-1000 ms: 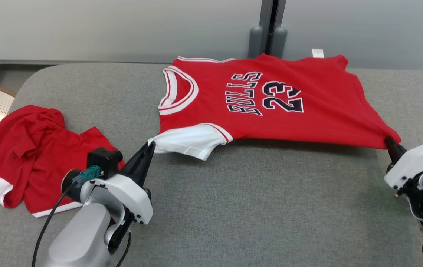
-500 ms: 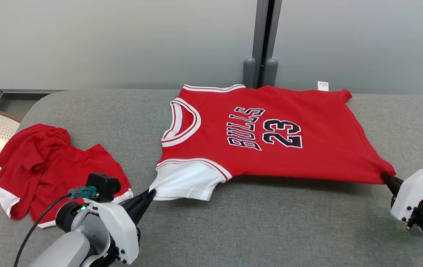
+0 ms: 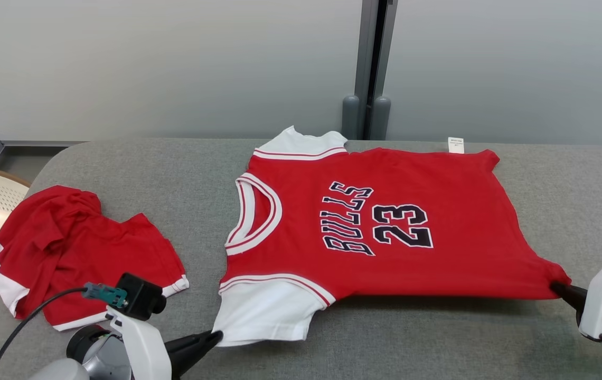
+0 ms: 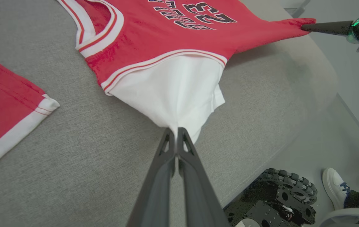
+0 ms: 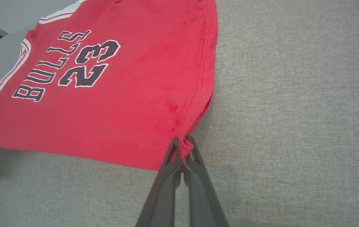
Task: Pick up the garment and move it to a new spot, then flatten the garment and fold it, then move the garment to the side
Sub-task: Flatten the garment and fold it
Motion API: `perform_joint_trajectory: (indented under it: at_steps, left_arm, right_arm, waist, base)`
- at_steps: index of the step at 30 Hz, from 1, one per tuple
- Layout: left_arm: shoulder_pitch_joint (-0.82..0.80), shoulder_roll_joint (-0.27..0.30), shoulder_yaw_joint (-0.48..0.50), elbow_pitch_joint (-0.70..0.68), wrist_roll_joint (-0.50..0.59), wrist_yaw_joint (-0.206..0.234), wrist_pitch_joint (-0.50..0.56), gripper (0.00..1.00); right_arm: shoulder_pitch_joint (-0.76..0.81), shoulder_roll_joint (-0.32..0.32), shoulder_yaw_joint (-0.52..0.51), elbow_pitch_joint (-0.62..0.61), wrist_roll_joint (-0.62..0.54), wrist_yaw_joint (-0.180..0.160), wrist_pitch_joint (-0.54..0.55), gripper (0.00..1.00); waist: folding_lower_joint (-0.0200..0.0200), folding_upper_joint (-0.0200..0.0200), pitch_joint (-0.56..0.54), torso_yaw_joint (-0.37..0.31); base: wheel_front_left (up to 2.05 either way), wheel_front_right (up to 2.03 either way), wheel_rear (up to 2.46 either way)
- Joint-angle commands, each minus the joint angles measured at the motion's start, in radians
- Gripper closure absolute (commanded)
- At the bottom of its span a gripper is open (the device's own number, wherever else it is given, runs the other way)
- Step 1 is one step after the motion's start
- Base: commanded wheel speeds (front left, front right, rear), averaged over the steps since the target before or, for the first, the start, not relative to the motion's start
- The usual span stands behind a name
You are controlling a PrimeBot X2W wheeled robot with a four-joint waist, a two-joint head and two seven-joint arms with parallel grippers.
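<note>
The red jersey (image 3: 385, 232) reads "BULLS" and "23" in black, white-edged print

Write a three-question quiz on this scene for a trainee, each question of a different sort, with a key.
1. True or false: the left gripper is shut on the white sleeve of the jersey.
2. Which part of the jersey does the right gripper pinch? A. the neckline B. the hem corner C. the far sleeve
3. Fill in: in the head view, the crumpled red garment lies apart from the jersey, on its ____ side.

Key: 1 true; 2 B; 3 left.
</note>
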Motion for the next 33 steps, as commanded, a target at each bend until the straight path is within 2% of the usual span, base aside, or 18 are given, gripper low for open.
perform_joint_trajectory:
  at_steps: [1, 6, 12, 16, 21, 26, 33]
  left_arm:
    - [0.013, 0.033, -0.006, -0.035, -0.03, -0.001, 0.021, 1.0]
    - [0.019, 0.093, -0.028, -0.114, -0.074, -0.001, 0.068, 1.0]
    - [0.046, 0.146, -0.062, -0.192, -0.133, -0.001, 0.116, 1.0]
    - [0.07, 0.188, -0.093, -0.245, -0.177, -0.001, 0.162, 1.0]
    - [0.091, 0.234, -0.106, -0.297, -0.242, 0.004, 0.225, 1.0]
    - [0.063, 0.243, -0.083, -0.309, -0.234, 0.016, 0.219, 1.0]
    - [-0.001, 0.224, -0.069, -0.273, -0.179, 0.039, 0.227, 1.0]
  right_arm:
    - [0.022, -0.016, 0.007, -0.013, 0.012, 0.0, 0.019, 1.0]
    - [0.052, -0.047, 0.017, -0.051, 0.053, 0.0, 0.083, 1.0]
    - [0.108, -0.08, 0.009, -0.084, 0.136, 0.0, 0.22, 1.0]
    - [0.167, -0.123, 0.013, -0.144, 0.167, 0.0, 0.31, 1.0]
    - [0.21, -0.157, -0.018, -0.21, 0.207, 0.0, 0.371, 1.0]
    - [0.215, -0.182, -0.032, -0.24, 0.173, 0.0, 0.395, 1.0]
    - [0.178, -0.16, -0.071, -0.262, 0.126, 0.0, 0.429, 1.0]
  waist:
    - [0.0, -0.0001, -0.001, -0.003]
    - [0.0, -0.0001, -0.006, -0.01]
    - [0.0, -0.0001, -0.017, -0.023]
    - [0.0, -0.0001, -0.022, -0.032]
    - [0.0, -0.0001, -0.022, -0.04]
    - [0.0, -0.0001, -0.016, -0.043]
    - [0.0, -0.0001, 0.002, -0.044]
  base:
    - [0.0, 0.0, 0.0]
    - [0.0, 0.0, 0.0]
    - [0.0, 0.0, 0.0]
    - [0.0, 0.0, 0.0]
    - [0.0, 0.0, 0.0]
    - [0.0, 0.0, 0.0]
    - [0.0, 0.0, 0.0]
